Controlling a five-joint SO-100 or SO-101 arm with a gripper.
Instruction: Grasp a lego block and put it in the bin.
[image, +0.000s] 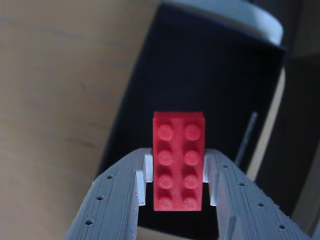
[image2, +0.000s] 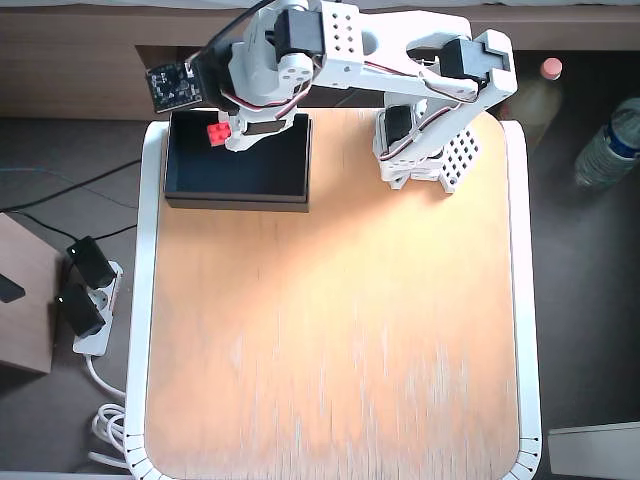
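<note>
My gripper (image: 177, 175) is shut on the red lego block (image: 178, 160), which sits studs-up between the two grey fingers in the wrist view. Below and behind the block is the dark inside of the black bin (image: 210, 75). In the overhead view the gripper (image2: 225, 135) holds the block (image2: 217, 133) over the left part of the bin (image2: 240, 185), which stands at the table's back left corner. The block is above the bin's floor, not resting on it as far as I can tell.
The arm's white base (image2: 430, 150) stands at the back of the wooden table (image2: 330, 330), right of the bin. A power strip (image2: 85, 300) and cables lie on the floor left of the table. Two bottles (image2: 610, 140) stand off the table at the right.
</note>
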